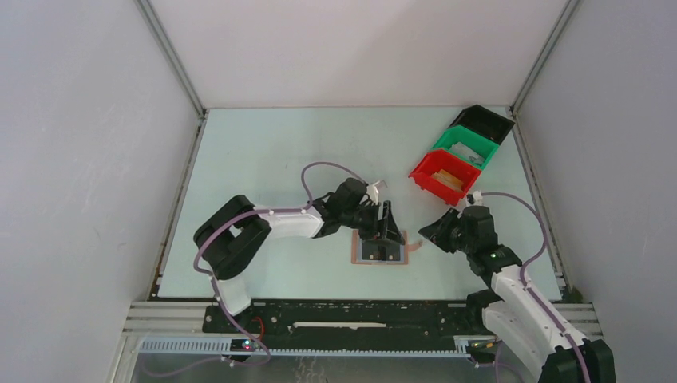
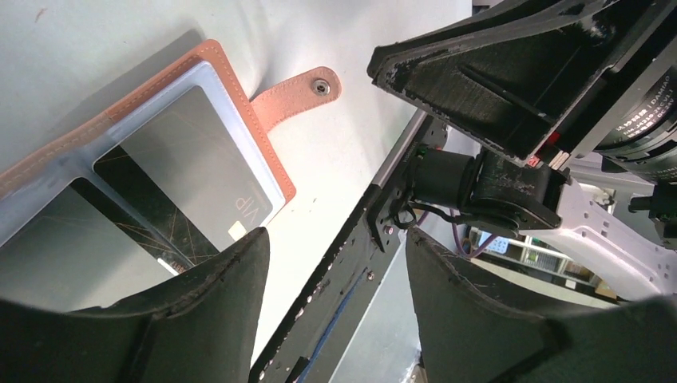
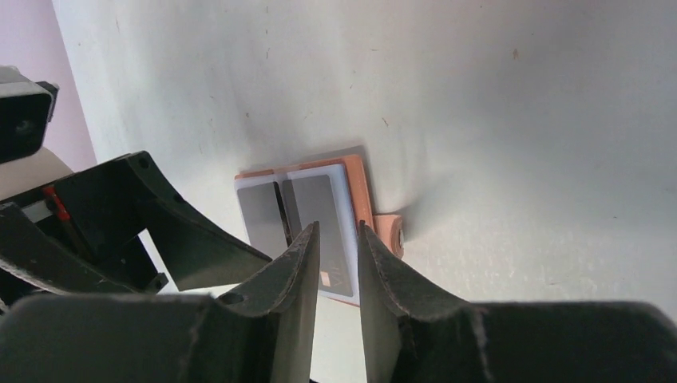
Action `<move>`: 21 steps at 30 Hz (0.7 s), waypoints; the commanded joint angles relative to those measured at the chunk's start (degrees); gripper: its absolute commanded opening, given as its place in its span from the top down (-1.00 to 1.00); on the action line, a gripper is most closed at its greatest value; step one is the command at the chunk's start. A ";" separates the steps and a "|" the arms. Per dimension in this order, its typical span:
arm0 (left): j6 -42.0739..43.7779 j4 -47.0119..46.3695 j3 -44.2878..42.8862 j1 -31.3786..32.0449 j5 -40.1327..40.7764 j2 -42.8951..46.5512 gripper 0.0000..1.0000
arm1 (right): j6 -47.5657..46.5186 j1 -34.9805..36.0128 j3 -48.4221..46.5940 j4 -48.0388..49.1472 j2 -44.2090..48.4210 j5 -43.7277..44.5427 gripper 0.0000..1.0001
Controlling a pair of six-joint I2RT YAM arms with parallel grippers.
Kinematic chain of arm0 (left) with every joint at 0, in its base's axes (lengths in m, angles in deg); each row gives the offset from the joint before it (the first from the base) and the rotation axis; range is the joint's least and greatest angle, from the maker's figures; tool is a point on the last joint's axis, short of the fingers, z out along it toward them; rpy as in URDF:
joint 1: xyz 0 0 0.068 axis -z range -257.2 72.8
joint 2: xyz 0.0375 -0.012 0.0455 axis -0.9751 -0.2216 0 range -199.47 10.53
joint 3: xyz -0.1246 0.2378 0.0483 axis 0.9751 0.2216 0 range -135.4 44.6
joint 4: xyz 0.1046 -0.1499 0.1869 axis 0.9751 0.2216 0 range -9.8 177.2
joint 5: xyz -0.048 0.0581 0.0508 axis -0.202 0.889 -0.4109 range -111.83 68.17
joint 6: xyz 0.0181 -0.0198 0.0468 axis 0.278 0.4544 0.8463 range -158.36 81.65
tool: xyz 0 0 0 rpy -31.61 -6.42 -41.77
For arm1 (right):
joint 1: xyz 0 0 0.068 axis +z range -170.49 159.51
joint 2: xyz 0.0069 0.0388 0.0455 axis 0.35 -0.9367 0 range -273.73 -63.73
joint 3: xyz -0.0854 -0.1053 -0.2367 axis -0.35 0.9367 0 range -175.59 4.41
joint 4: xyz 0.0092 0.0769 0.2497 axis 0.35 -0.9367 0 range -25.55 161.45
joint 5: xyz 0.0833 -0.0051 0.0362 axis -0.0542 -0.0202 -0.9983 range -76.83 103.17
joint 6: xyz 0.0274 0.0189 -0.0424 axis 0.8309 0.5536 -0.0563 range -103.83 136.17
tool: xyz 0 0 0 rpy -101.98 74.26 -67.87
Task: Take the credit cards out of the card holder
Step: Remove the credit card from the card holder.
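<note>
Surface (image 1: 271,159): pale and flat, carrying every item. A black bin (image 1: 491,120), a green bin (image 1: 477,137) and a red bin (image 1: 423,177) stand in a row at its far right, well apart from the work.

Card holder (image 1: 375,255): lies opened flat near the front edge of the surface, between the two arms, lining upward. The left gripper (image 2: 335,239) hangs directly over it, fingers spread wide and grasping nothing. The right gripper (image 3: 334,231) sits just beside the holder's strap side. Its fingers are drawn to a narrow slit with nothing between them.

Step in hand, as judged: drawing the first card from its pocket.

Recommended procedure:
- Pin one leaf of the holder with one gripper so it cannot slide.
- Bring the other gripper in low at the pocket mouth and pinch the exposed card edge only, not the lining.
- Pull along the pocket, parallel to the surface. Lifting early would likely drag the whole holder.

Whether a left finger touches the leather cannot be told from the wrist view.

Appearance: a salmon-pink stitched leather border frames pale blue-grey pockets set side by side. A black card (image 2: 192,152) with fine gold lines fills the pocket nearest the strap tab (image 2: 299,89). The tab curls up off the surface, snap stud up.
</note>
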 commanded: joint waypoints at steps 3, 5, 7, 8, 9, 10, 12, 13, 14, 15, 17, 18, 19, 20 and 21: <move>3.35 7.04 -2.75 0.21 5.68 6.78 -0.37 | -2.01 1.00 -0.18 1.04 -1.09 -4.82 0.40; 3.02 7.96 -1.33 0.10 7.51 7.59 -0.39 | -1.87 3.54 -0.87 3.18 -3.65 -5.01 0.42; 2.13 7.47 -0.12 0.15 8.33 7.58 -0.43 | -1.68 5.98 -1.59 5.49 -7.14 -5.06 0.42; 1.76 7.34 0.16 0.15 8.15 7.21 -0.44 | -1.51 6.84 -1.93 6.58 -8.95 -5.26 0.42; 1.34 6.98 0.27 0.12 7.60 6.51 -0.45 | -1.39 7.43 -2.11 7.72 -10.63 -5.56 0.43; 0.77 6.42 0.56 0.11 7.19 6.01 -0.45 | -1.14 7.79 -2.08 9.14 -12.13 -6.05 0.43; 0.07 5.81 0.88 0.12 6.58 5.33 -0.44 | -1.09 8.15 -2.22 11.68 -15.13 -7.47 0.43; -0.12 5.84 0.89 0.10 6.56 5.03 -0.44 | -1.29 8.29 -2.33 12.39 -16.55 -8.38 0.44; -0.19 5.94 0.84 0.10 6.51 4.71 -0.44 | -1.47 8.54 -2.69 12.44 -17.90 -8.46 0.44; -0.24 5.97 0.80 0.10 6.48 4.41 -0.43 | -1.80 8.75 -3.04 12.44 -18.79 -8.24 0.45; -0.48 6.01 0.68 0.10 6.17 3.75 -0.43 | -2.02 9.11 -3.10 12.44 -19.42 -7.40 0.45; -0.61 6.04 0.64 0.14 6.18 3.48 -0.43 | -2.08 9.23 -3.10 12.44 -19.46 -7.10 0.45; -0.75 5.98 0.61 0.13 6.08 3.11 -0.43 | -2.13 9.23 -3.10 12.38 -19.42 -6.77 0.45; -0.88 5.93 0.69 0.06 5.95 2.66 -0.43 | -2.16 9.23 -3.10 12.40 -19.53 -6.63 0.44; -1.13 5.59 0.78 0.03 5.65 2.26 -0.43 | -2.30 9.15 -3.10 12.44 -19.82 -6.58 0.45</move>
